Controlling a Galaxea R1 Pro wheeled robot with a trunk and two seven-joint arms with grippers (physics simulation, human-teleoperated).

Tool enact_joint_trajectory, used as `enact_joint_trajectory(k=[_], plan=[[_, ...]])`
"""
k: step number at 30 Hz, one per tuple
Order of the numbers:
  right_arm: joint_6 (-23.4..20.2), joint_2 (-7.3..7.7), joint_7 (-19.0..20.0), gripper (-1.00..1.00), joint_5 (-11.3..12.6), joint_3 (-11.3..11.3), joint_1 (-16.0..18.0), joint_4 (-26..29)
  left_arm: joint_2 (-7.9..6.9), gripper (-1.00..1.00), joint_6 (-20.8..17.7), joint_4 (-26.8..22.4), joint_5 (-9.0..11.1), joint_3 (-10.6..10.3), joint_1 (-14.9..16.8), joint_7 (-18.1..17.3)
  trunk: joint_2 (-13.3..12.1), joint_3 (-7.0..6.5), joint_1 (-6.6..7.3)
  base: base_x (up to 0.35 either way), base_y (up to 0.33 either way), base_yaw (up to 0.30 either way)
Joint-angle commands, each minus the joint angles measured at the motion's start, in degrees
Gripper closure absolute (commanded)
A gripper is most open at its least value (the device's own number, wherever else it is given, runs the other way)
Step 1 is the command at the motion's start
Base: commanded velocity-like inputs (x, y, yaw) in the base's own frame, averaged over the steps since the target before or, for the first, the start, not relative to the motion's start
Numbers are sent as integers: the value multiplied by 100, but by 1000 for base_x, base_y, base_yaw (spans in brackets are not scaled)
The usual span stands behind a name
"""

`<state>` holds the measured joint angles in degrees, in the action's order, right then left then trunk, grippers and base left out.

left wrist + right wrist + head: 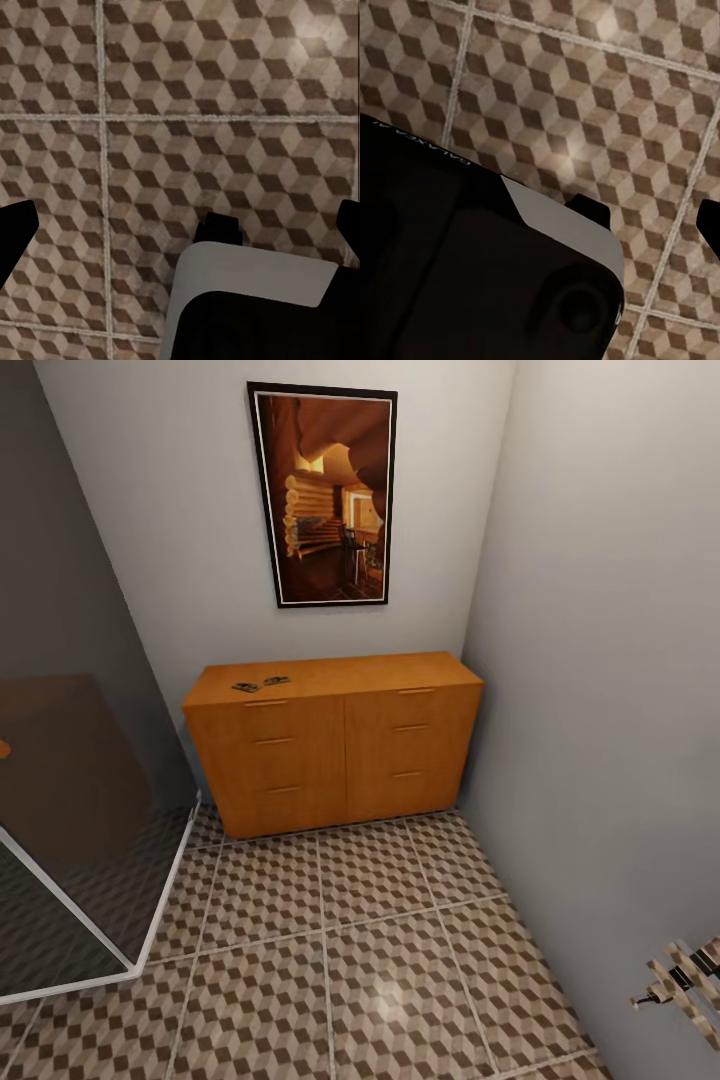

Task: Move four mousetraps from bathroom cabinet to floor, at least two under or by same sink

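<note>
Left gripper [180, 225]: fingers seen as dark tips at the two edges of the left wrist view, set wide apart, holding nothing, hanging above the floor [225, 90] with no contact. Part of the robot's own white and black body [255, 300] visible beneath it.

Right gripper [652, 217]: one dark tip at the right edge of the right wrist view and the other lost against the robot's black body at left, spread apart, empty, over patterned tile. Large black and white robot body in the foreground there.

Cabinet [335, 745]: orange-brown chest against the far wall, drawer fronts all flush, long axis running left to right. Two mousetraps [260, 684] lying flat on the top, toward the left end near the front edge, just beside each other, long sides roughly along the cabinet; finer orientation too small to tell.

Framed picture [322, 495] on the wall above. Glass shower screen [80, 830] at left. Tiled floor between cabinet and robot.
</note>
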<state>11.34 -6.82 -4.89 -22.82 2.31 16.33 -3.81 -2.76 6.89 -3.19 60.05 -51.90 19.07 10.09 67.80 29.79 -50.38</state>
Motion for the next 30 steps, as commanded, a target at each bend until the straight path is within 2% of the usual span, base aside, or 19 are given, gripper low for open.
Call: enact_joint_trajectory(k=[1,4,8,9,11,12,15,16,17,19,20,24,25,26,27,28,29,30], plan=[[33,-8,-43,-100,-20,15,11,-20,-1,-100,5,-21,40,-48,0,37,3,5,0,0,0,0],[-16,-4,-51,-100,42,-101,22,29,-2,-100,-1,-40,44,-41,8,48,3,5,0,0,0,0],[-351,-20,-75,-100,219,-299,76,270,-27,-100,-28,-60,44,-32,126,52,3,5,0,0,0,0],[-789,-35,-90,-100,279,-356,131,652,-30,-100,-107,-72,44,-27,333,58,3,5,0,0,0,0],[-1157,-44,-94,-100,304,-381,177,1030,-28,-100,-218,-77,46,-25,501,60,3,5,0,0,0,0],[-1551,-53,-93,-100,323,-395,209,1488,-23,-100,-382,-82,48,-24,677,61,3,5,0,0,0,0],[-2123,-81,-85,-100,341,-403,236,2294,-15,-100,-717,-113,49,-23,961,62,3,5,0,0,0,0],[-2621,-150,-79,-100,349,-399,251,3157,-10,-100,-1095,-201,50,-22,1258,64,3,5,0,0,0,0],[-2910,-189,-76,-100,352,-387,258,3718,-8,-100,-1345,-302,50,-22,1463,69,3,5,0,0,0,0],[-3161,-216,-70,-100,354,-360,267,4246,-10,-100,-1592,-425,48,-22,1681,73,3,5,0,0,0,0],[-3369,-232,-65,-100,355,-303,288,4746,-15,-100,-1843,-562,46,-20,1913,76,3,5,0,0,0,0],[-3625,-246,-71,-100,358,-137,389,5604,-18,-100,-2375,-860,43,-15,2402,80,3,5,0,0,0,0],[-3696,-249,-85,-100,359,-60,509,5922,-17,-100,-2498,-937,45,-9,2529,80,3,5,0,0,0,0],[-3722,-251,-93,-100,361,-28,597,6049,-9,-100,-2717,-1099,45,12,2790,80,3,5,0,0,0,0],[-3742,-252,-102,-100,362,2,701,6155,-3,-100,-2807,-1184,46,32,2924,80,3,5,0,0,0,0],[-3813,-263,-120,-100,387,90,1263,6395,23,-100,-3043,-1570,49,178,3456,84,3,5,0,0,0,0],[-3869,-267,-111,-100,480,113,1588,6443,40,-100,-3107,-1778,46,301,3683,86,3,5,0,0,0,0],[-3914,-269,-107,-100,560,122,1749,6452,47,-100,-3128,-1879,45,375,3781,87,3,5,0,0,0,0]])
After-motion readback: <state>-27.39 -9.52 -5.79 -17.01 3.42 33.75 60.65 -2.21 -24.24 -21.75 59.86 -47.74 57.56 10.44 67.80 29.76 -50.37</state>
